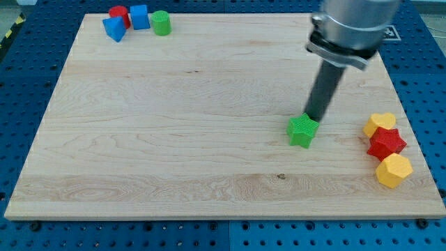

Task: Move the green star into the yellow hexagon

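Note:
The green star (302, 131) lies on the wooden board (181, 139), right of the middle. My tip (314, 118) touches or nearly touches its upper right edge, with the dark rod rising to the view's top right. The yellow hexagon (394, 170) sits near the board's right edge, low down, well to the right of the star. A red star (387, 143) lies directly above the hexagon and touches it.
A yellow heart-like block (379, 124) sits above the red star at the right edge. At the view's top left stand a red block (119, 14), two blue blocks (113, 28) (139, 17) and a green cylinder (162, 22).

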